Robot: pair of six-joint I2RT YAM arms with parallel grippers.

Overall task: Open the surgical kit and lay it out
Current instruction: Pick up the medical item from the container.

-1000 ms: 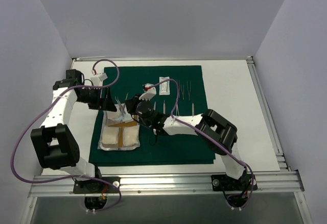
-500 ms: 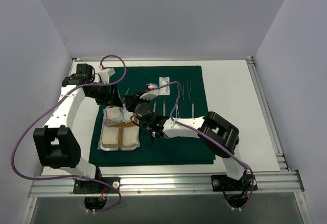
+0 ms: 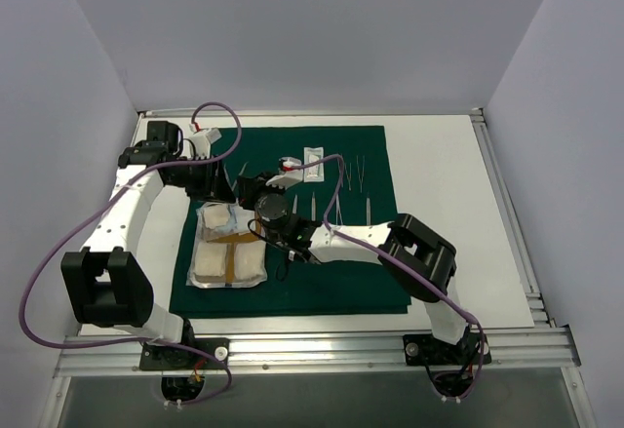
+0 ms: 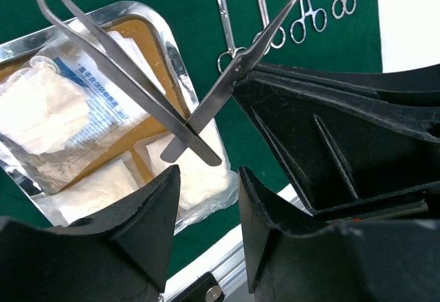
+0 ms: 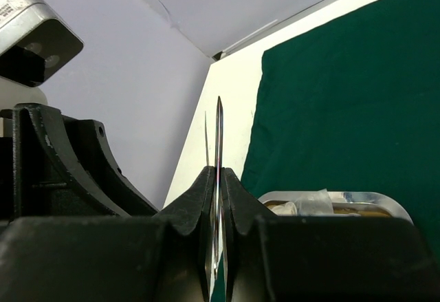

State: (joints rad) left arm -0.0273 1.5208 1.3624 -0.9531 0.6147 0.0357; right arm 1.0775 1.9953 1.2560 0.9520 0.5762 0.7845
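Right hand [image 5: 218,173] is pressed together on a thin steel blade that stands straight up between its pads. A second, thinner tip shows just beside it (edge-on here, so I can't tell one tool from two).

The left wrist view helps. The angled tweezers [image 4: 210,102] run from upper right to lower centre and meet the tip of the right hand's black body, so I take those as the pinched blade. They cross the straight tweezers [image 4: 158,104], which come in from the upper left with two prongs. I can't tell what carries the straight pair. Both butt ends sit just above the gap of my left hand [image 4: 208,178], which is half spread with nothing between the fingers.

Kit:
- The dark green drape [image 3: 370,252] lies flat at the centre of the counter [image 3: 448,204].
- The tray [image 4: 130,6] sits on the drape's lower left, with gauze packets [image 4: 41,102] inside.
- The scissors and forceps [image 3: 349,171] are lined up at the drape's upper centre, with a white packet [image 3: 314,160] just left of them.

My read is that this is a hand-off over the tray, right to left.

To do it well:
- Ease the left hand up so the crossed butt ends sit deep between the fingers, not at the tips.
- Close on the flat faces, not the edges.
- Let the right hand go only once the left grip is firm.
- Keep the prongs pointing away from both hands.
- A slip here would drop steel onto the gauze, so go slow.
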